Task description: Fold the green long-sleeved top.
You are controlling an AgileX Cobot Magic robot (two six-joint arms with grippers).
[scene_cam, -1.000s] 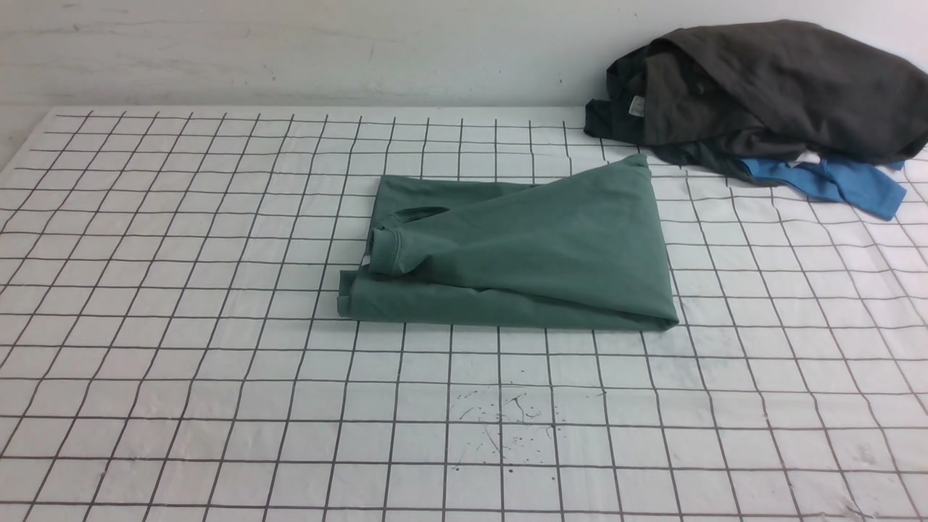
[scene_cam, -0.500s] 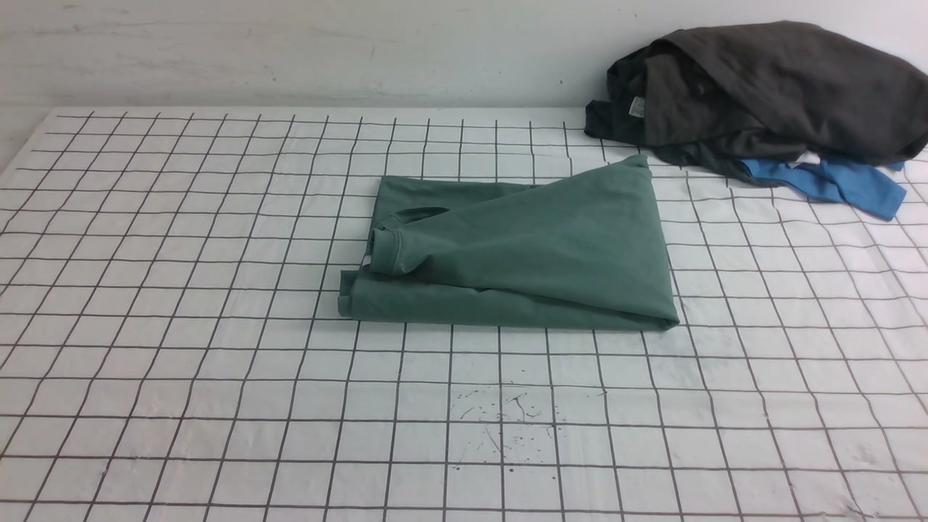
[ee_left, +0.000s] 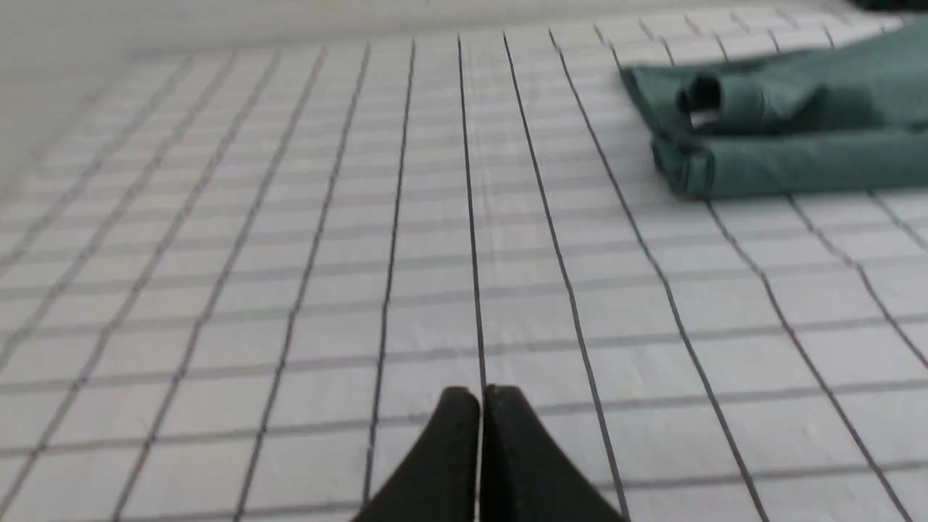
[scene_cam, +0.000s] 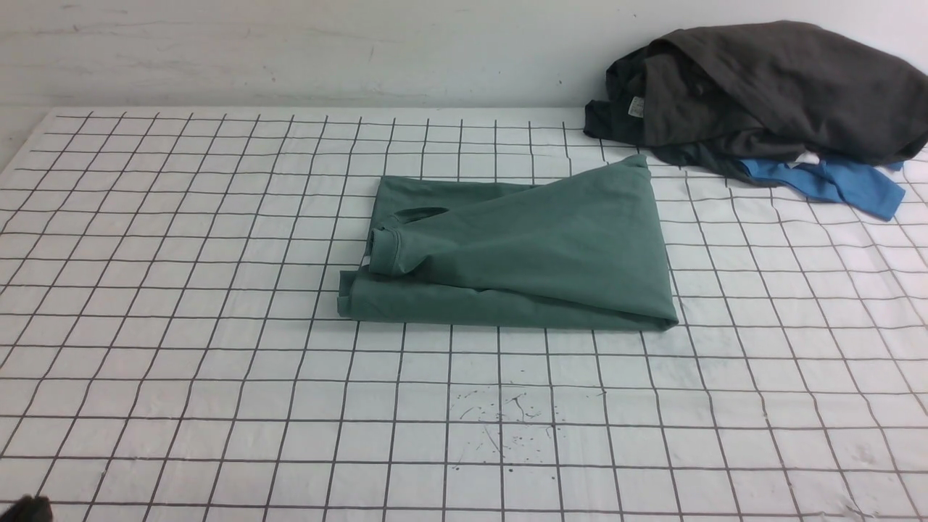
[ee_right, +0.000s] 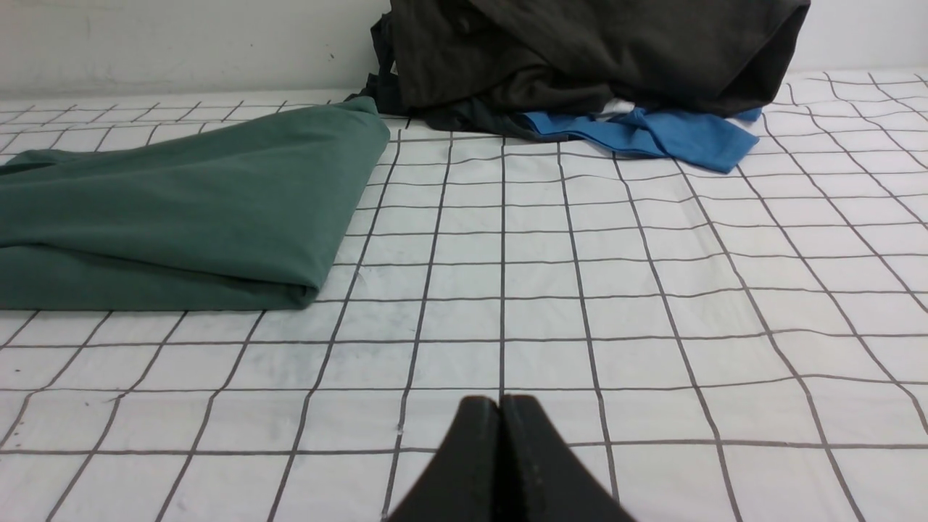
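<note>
Both grippers are sitting clear of the work with nothing in them: the left gripper (ee_left: 480, 395) is showing its two black fingers pressed tip to tip over bare grid cloth, and the right gripper (ee_right: 500, 402) is doing the same, jaws fully closed on air. Neither is touching the green long-sleeved top (scene_cam: 522, 254), which is lying in the middle of the gridded table cover (scene_cam: 217, 362) as a compact bundle, one long edge doubled over toward the robot and a cuffed sleeve end (scene_cam: 384, 250) poking out at its left side. Its upper layer is running up to a point at the far right, so the packet is looking more like a wedge than a neat rectangle. To my eye the folding is looking essentially done, and the arms are parking low and shut to stay out of the way. Well apart at the far right corner, a heap of dark grey garments (scene_cam: 768, 87) is resting over a blue cloth (scene_cam: 834, 181), seemingly set aside so it is not mixing with the green piece
</note>
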